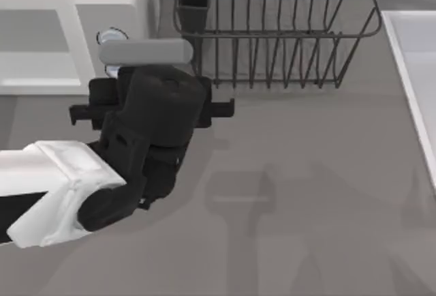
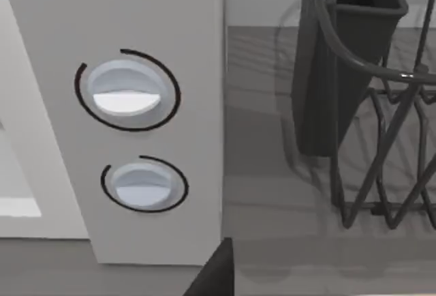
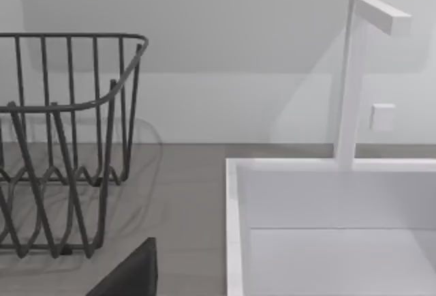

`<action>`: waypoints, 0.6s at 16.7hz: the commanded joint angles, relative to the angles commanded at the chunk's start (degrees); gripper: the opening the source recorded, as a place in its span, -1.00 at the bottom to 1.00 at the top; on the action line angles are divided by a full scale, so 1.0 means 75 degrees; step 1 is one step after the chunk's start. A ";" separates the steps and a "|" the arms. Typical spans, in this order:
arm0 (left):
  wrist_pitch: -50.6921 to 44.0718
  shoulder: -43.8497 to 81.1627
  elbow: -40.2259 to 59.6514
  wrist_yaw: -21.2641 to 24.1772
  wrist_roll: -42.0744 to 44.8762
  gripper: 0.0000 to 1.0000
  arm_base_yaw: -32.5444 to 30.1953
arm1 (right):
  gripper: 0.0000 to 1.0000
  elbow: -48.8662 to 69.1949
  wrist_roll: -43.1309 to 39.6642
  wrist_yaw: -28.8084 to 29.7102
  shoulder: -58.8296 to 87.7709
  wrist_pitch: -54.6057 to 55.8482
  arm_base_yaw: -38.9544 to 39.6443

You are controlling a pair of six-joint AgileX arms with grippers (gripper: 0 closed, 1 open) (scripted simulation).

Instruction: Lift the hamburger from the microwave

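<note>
The left hand [image 1: 151,78] is held before the microwave [image 1: 102,9] knobs [image 2: 128,91], beside the dish rack [image 1: 272,30]; its grip cannot be told.

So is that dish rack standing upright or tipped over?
Upright. The dish rack sits flat on the table, wires rising from its base, with a dark cup hanging straight at its corner.

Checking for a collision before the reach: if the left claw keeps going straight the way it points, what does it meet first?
Probably the microwave control panel, near its two knobs, not the cavity; depth is unclear.
</note>
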 joint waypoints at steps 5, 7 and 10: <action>0.1281 0.1065 -0.0298 -0.0038 -0.0027 -1.00 -0.0128 | 1.00 0.0000 0.0000 0.0000 0.0000 0.0000 0.0000; 0.2280 0.1750 -0.0523 -0.0041 -0.0035 -1.00 -0.0189 | 1.00 0.0000 0.0000 0.0000 0.0000 0.0000 0.0000; 0.3863 0.2771 -0.0909 -0.0015 -0.0035 -1.00 -0.0254 | 1.00 0.0000 0.0000 0.0000 0.0000 0.0000 0.0000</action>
